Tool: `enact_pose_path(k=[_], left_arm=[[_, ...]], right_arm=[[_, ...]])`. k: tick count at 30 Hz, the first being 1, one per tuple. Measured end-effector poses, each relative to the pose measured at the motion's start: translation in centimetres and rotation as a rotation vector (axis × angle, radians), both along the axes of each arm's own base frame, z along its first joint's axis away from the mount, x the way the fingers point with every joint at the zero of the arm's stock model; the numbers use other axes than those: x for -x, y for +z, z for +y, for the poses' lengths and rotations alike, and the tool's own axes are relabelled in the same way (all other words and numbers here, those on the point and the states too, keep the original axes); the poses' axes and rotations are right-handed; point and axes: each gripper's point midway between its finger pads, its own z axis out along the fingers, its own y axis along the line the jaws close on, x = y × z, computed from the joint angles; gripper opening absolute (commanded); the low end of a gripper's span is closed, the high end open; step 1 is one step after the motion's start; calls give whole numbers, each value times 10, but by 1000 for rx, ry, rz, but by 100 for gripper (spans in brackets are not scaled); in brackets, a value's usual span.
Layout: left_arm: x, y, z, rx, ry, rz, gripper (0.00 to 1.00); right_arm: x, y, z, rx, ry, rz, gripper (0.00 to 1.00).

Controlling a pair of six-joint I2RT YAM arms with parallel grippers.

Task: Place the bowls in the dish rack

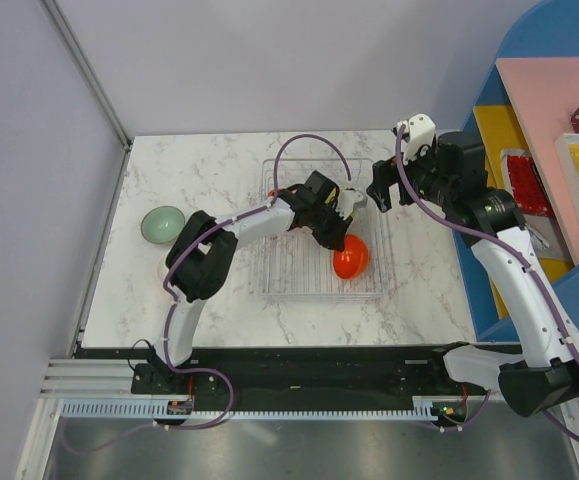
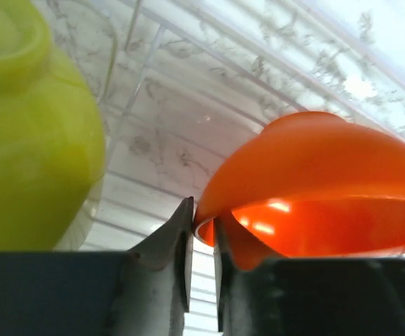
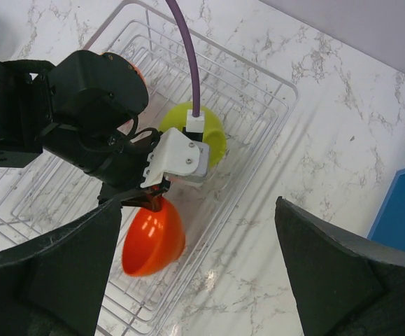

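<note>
Left gripper (image 2: 202,214): jaws almost fully closed, clamping the rim of the red-orange bowl (image 2: 314,175). One finger lies outside the rim and one inside.

Red-orange bowl: held tilted, opening turned sideways, over the near right part of the dish rack (image 1: 269,285). Contact between the bowl and the ribs cannot be determined.

Lime-green bowl (image 3: 212,133): inside the dish rack, in the far right part, just beyond the left gripper. Its rounded outside faces the cameras. In the top view the left wrist hides it.

Right gripper (image 1: 389,192): jaws spread wide, holding nothing. It hangs above the far right edge of the dish rack, close to the left wrist but apart from it. Its two dark fingers (image 3: 55,273) frame the red-orange bowl in the right wrist view.

Pale mint bowl (image 1: 163,223): upright on the marble table (image 1: 219,170), left of the dish rack and well apart from it.

White bowl (image 1: 157,268): just near of the mint bowl, mostly hidden under the left arm's elbow; only a pale edge shows.

Dish rack: clear, ribbed, at the middle of the table.
</note>
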Motion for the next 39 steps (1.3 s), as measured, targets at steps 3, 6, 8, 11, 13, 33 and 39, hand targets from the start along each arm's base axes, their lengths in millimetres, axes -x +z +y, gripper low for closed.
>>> enact_pose_path(k=[3, 6, 8, 11, 13, 33, 39], left_arm=[[-2, 8, -6, 27, -6, -5, 2], [-3, 9, -7, 32, -5, -10, 2], [-3, 11, -6, 32, -2, -13, 2], [-1, 15, 1, 18, 9, -25, 2], [2, 21, 11, 12, 18, -28, 2], [-14, 171, 98, 359, 49, -151, 2], [-12, 168, 96, 365, 38, -135, 2]], right_arm=[[0, -3, 0, -1, -1, 8, 97], [0, -6, -1, -6, -6, 18, 98], [0, -7, -1, -11, -11, 22, 98], [-1, -7, 1, -32, -19, 31, 98], [-2, -7, 4, -56, -18, 43, 98], [33, -45, 105, -534, 484, 551, 98], [33, -50, 106, -574, 484, 581, 98]])
